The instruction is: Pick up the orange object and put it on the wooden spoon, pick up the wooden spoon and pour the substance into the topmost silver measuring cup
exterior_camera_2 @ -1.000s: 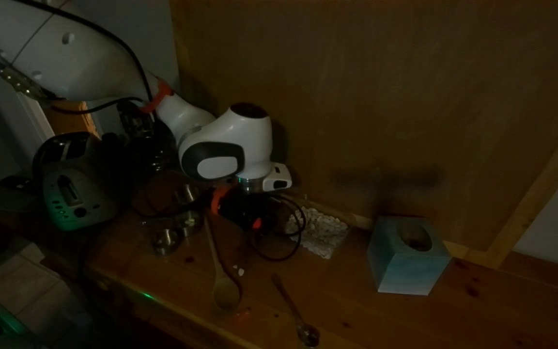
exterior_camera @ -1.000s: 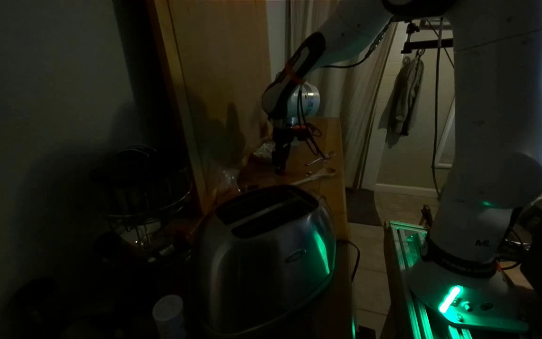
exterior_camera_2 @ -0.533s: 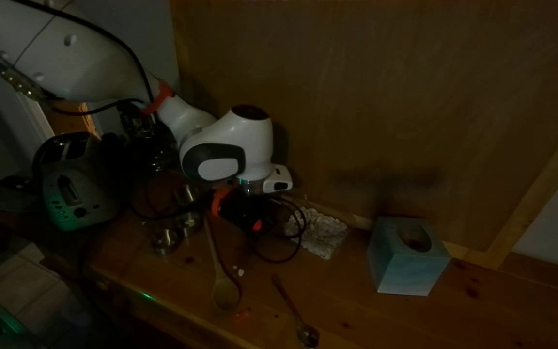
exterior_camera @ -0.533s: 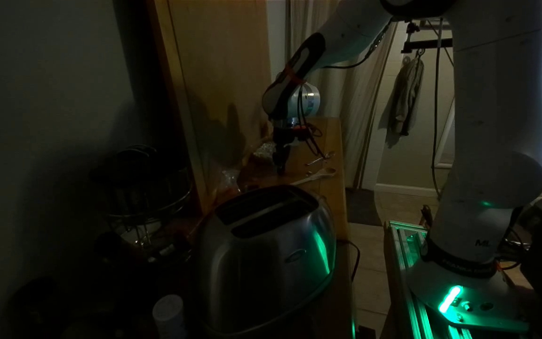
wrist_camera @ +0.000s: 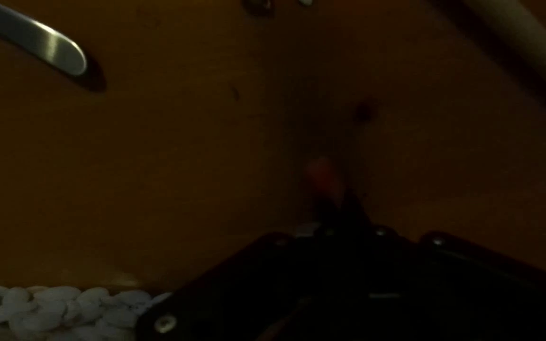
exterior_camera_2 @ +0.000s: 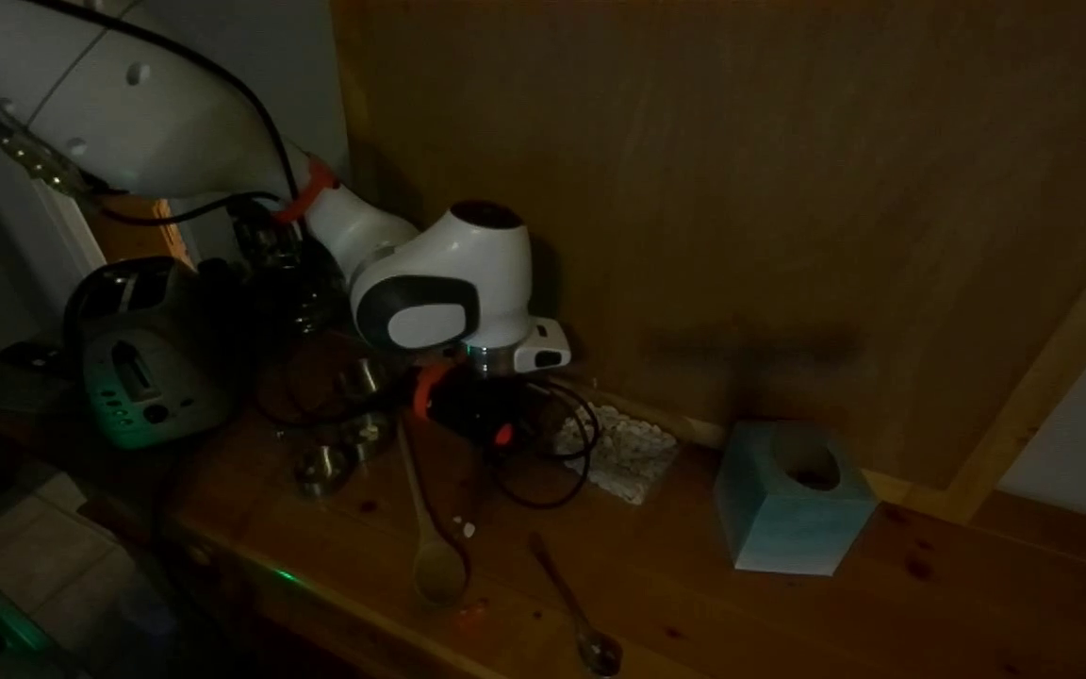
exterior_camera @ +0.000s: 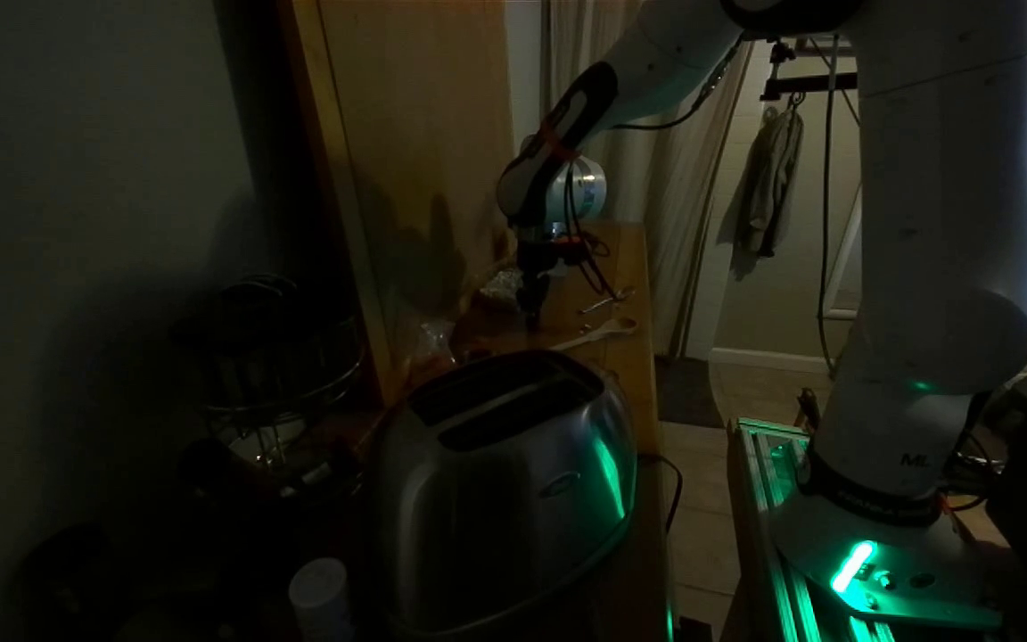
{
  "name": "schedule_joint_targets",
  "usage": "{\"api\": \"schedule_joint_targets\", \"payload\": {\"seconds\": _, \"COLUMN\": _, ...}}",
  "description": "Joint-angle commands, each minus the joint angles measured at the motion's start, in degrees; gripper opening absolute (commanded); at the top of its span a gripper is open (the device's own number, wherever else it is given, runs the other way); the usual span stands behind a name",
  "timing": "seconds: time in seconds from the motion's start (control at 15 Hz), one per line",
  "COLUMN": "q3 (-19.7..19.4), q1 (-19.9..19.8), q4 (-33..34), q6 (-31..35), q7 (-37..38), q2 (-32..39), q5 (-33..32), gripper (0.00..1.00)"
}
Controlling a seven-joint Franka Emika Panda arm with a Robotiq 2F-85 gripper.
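Wrist view: the black pincer (wrist_camera: 338, 203) clamps a blurred reddish lump (wrist_camera: 322, 175) over knotted wood (wrist_camera: 168, 161).

Little Legible in the Gloom

In an exterior view, above the green light (exterior_camera: 853, 567) at the foot of the arm (exterior_camera: 950, 250), the capitals "ML" (exterior_camera: 914, 460) stand on its white casing (exterior_camera: 879, 419). Between them and the light, a dark band (exterior_camera: 817, 477) carries pale lettering (exterior_camera: 875, 506) that seems to begin "FRANKA", the rest smeared. Well apart from the light, the toaster (exterior_camera: 478, 508) bears an oval badge (exterior_camera: 560, 484) too blurred to read.
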Motion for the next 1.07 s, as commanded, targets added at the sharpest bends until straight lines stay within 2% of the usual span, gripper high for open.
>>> {"api": "schedule_joint_targets", "payload": {"seconds": 0.0, "q3": 0.1, "q1": -0.3, "q4": 0.6, "q6": -0.6, "q7": 3.6, "q2": -0.8, "q5": -4.9, "gripper": 0.02}}
{"api": "schedule_joint_targets", "payload": {"seconds": 0.4, "q3": -2.5, "q1": -0.2, "q4": 0.5, "q6": -4.0, "q7": 10.2, "q2": -3.0, "q5": -14.4, "gripper": 0.01}}
{"api": "schedule_joint_targets", "payload": {"seconds": 0.47, "q3": -1.7, "q1": -0.7, "q4": 0.6, "q6": -5.2, "q7": 8.9, "q2": -3.3, "q5": -12.9, "gripper": 0.01}}
{"api": "schedule_joint_targets", "payload": {"seconds": 0.53, "q3": -1.3, "q1": -0.9, "q4": 0.3, "q6": -2.8, "q7": 8.5, "q2": -2.2, "q5": -12.1, "gripper": 0.06}}
{"api": "schedule_joint_targets", "payload": {"seconds": 0.87, "q3": -1.4, "q1": -1.0, "q4": 0.4, "q6": -4.1, "q7": 8.4, "q2": -2.7, "q5": -12.0, "gripper": 0.05}}
{"api": "schedule_joint_targets", "payload": {"seconds": 1.0, "q3": -1.9, "q1": -1.0, "q4": 1.1, "q6": -4.9, "q7": 9.1, "q2": -2.2, "q5": -12.8, "gripper": 0.02}}
